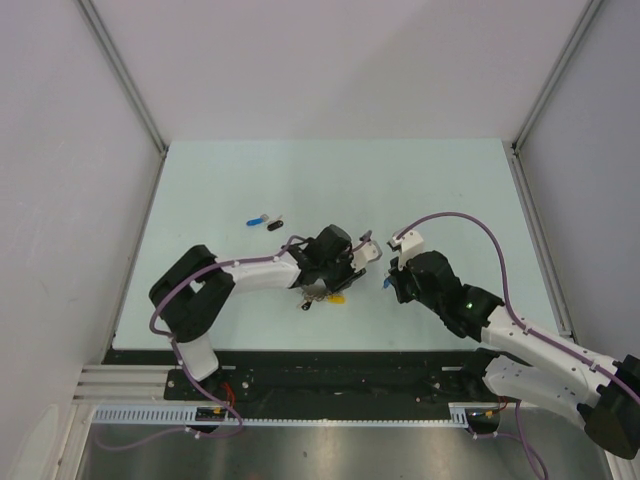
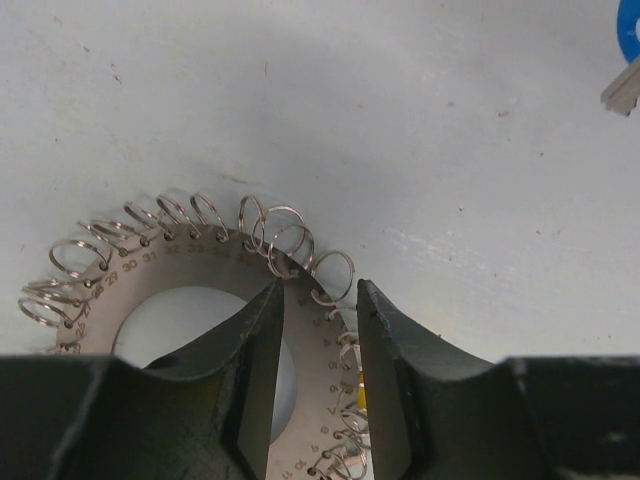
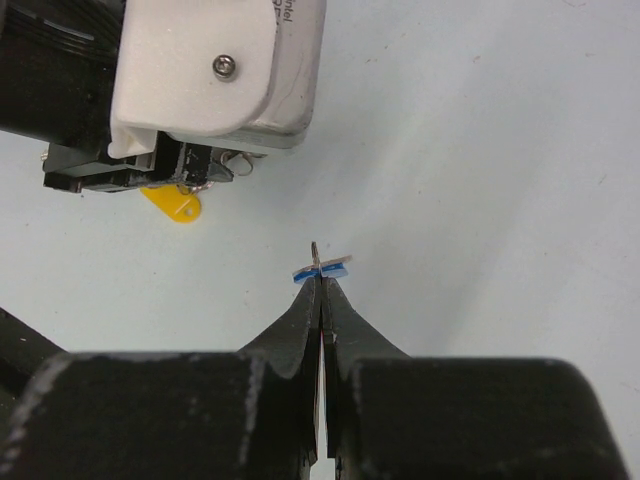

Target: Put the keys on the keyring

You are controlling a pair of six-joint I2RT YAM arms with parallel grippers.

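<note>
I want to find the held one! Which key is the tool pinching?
The blue key pinched in the right tool. The other blue key and the black key lie loose; the yellow key is by the ring.

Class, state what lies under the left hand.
The keyring lies under the left hand, its numbered band between the fingers. A sliver of yellow key shows there. The ring's near part is covered by the hand.

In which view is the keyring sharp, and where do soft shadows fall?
Left wrist: keyring sharp, its numbers legible; fingers dark. Right wrist: blue key crisp, yellow key in soft shadow. Top: even, soft light.
</note>
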